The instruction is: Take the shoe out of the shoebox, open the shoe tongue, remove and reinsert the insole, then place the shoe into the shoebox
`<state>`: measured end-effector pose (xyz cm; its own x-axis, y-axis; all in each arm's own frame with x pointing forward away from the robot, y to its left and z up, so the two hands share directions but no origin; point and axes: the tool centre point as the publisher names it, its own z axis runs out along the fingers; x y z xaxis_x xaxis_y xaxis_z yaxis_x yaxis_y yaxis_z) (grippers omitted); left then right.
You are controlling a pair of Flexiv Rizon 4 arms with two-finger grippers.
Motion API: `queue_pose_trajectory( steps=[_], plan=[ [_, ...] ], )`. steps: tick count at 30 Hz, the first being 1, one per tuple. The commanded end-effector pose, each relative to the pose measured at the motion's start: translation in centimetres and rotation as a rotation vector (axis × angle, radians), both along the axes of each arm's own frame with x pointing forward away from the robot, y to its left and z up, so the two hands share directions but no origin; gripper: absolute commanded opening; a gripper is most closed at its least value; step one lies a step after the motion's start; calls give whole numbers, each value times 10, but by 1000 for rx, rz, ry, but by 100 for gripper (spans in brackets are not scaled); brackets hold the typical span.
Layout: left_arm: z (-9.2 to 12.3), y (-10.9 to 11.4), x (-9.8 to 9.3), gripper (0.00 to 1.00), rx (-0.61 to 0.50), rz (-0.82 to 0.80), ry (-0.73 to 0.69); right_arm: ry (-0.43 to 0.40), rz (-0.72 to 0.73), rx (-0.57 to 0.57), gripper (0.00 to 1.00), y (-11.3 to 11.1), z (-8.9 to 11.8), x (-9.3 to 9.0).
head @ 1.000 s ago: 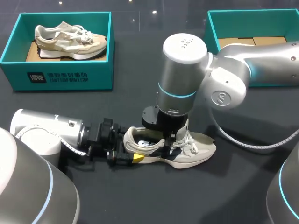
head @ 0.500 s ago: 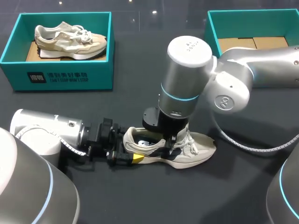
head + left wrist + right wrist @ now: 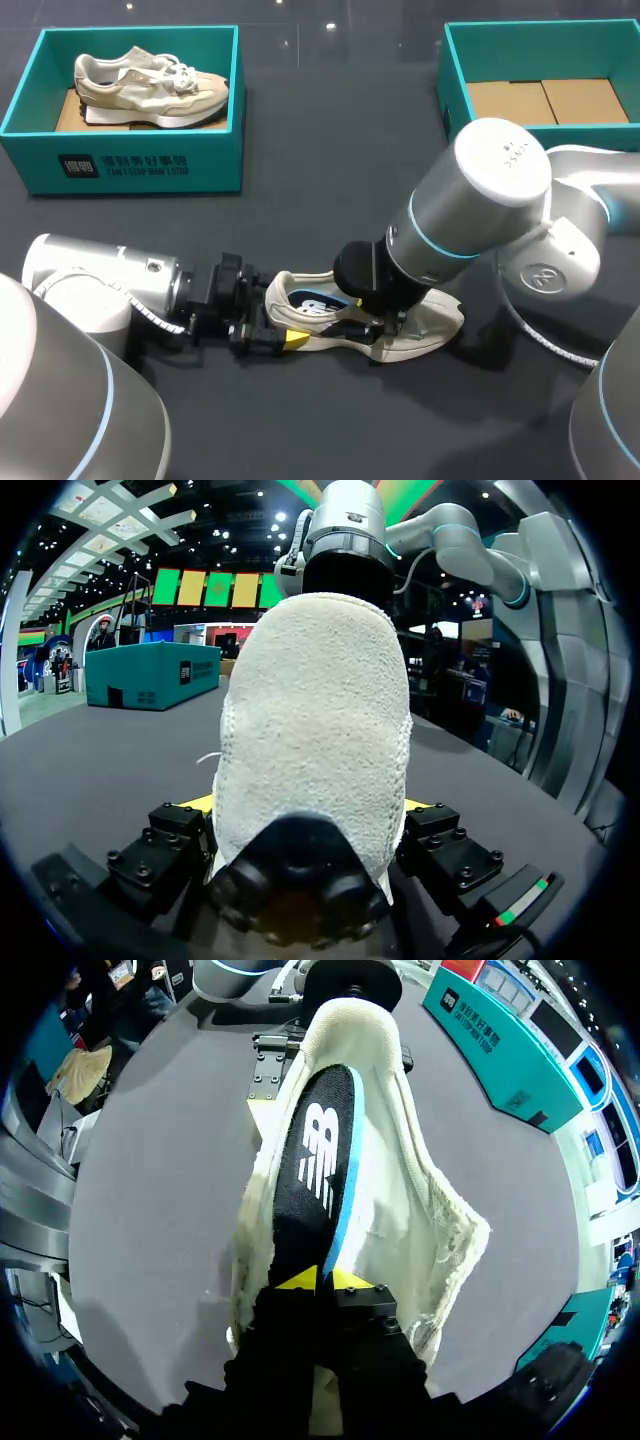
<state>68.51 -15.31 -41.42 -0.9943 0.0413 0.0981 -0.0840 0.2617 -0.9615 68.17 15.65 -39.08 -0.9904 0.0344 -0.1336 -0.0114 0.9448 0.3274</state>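
Observation:
A cream and black shoe lies on its sole on the dark table, toe to the right. My left gripper comes in low from the left; the heel fills the gap between its fingers, which press it from both sides. My right arm leans in from the right, its wrist over the shoe's middle. The right gripper is shut on the front end of the black, blue-edged insole, which lies lifted inside the shoe's opening. The laces and tongue are hidden under the wrist in the head view.
A teal shoebox at the back left holds a second beige shoe. Another teal box with a cardboard floor stands at the back right. My right arm's elbow spans the table's right side.
My right arm swung from upright over the shoe to leaning in low from the right. Its fingers closed on the insole. The left arm and the shoe's heel stayed put.

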Motion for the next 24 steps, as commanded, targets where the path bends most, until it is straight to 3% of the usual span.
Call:
queue_pose_trajectory(
  steps=[1, 12, 24],
  plan=[
    [-1, 1, 2, 0, 3, 2, 1, -51, 41, 119, 0, -20, 11, -9],
    [-1, 1, 2, 0, 3, 2, 1, -99, 167, 177, 0, -7, 32, 5],
    [-1, 1, 2, 0, 3, 2, 1, -153, 318, 175, 0, 24, 62, 14]
  ],
)
